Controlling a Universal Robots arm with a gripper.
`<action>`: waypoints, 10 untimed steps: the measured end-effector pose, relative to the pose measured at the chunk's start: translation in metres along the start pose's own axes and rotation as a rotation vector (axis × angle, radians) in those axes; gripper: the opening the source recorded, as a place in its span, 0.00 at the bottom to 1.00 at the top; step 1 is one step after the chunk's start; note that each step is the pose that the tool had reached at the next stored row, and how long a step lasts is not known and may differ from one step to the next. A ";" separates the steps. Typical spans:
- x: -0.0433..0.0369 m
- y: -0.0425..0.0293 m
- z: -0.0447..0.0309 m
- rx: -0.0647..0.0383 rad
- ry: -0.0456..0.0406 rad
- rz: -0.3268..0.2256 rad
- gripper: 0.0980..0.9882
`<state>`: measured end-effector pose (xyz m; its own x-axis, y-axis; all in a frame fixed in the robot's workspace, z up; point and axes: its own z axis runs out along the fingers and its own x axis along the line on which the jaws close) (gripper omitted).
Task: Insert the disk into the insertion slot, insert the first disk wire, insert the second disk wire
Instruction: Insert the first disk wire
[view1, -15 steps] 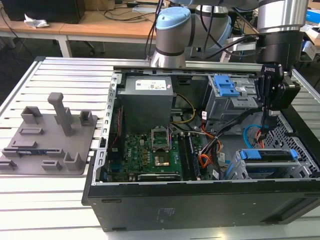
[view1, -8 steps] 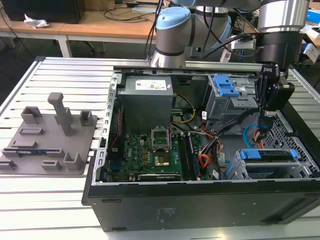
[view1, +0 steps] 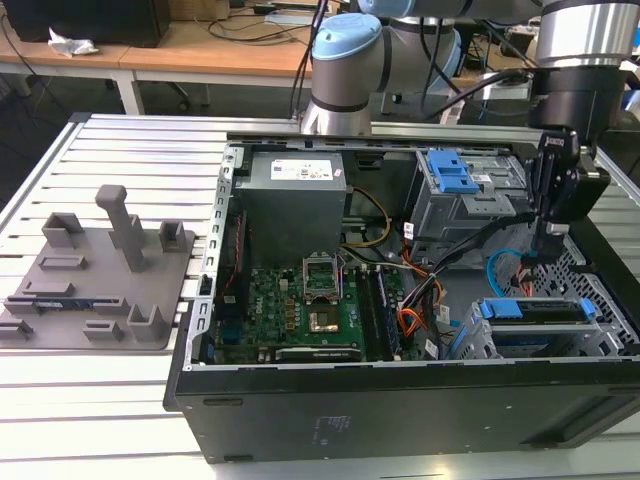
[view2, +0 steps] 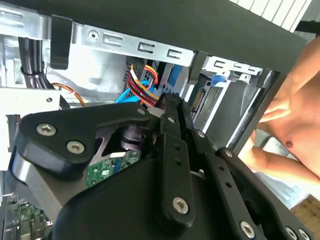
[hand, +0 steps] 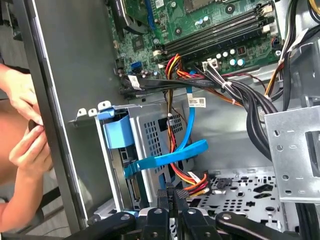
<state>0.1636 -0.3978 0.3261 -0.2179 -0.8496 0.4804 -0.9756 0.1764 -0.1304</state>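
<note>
Slatted aluminium counter (view1: 120, 140), open PC case (view1: 300, 420) on it; disk (view1: 535, 310) seated in insertion slot (view1: 470, 340); claw (hand: 172, 190) pinched closed on first disk wire (hand: 192, 180), at its plug end.

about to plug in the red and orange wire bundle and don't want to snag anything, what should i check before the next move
1. Disk seated in the insertion slot: ok, its blue frame sits in the cage.
2. Hand on the first disk wire: ok, shut at the bundle's end in both wrist views.
3. Plug lined up with the disk's socket: cannot tell, hidden behind the hand.
4. Second disk wire: not ok, it loops loose across the cage, close to the held bundle.
5. Person's hands: ok, well back from the case.
</note>
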 end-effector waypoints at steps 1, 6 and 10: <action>-0.0001 0.0000 0.0002 0.000 0.0003 0.000 0.08; -0.0003 0.0000 0.0005 0.001 -0.0001 -0.003 0.08; -0.0003 0.0000 0.0005 0.001 -0.0001 -0.003 0.08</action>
<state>0.1637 -0.3978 0.3255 -0.2149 -0.8502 0.4807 -0.9763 0.1735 -0.1296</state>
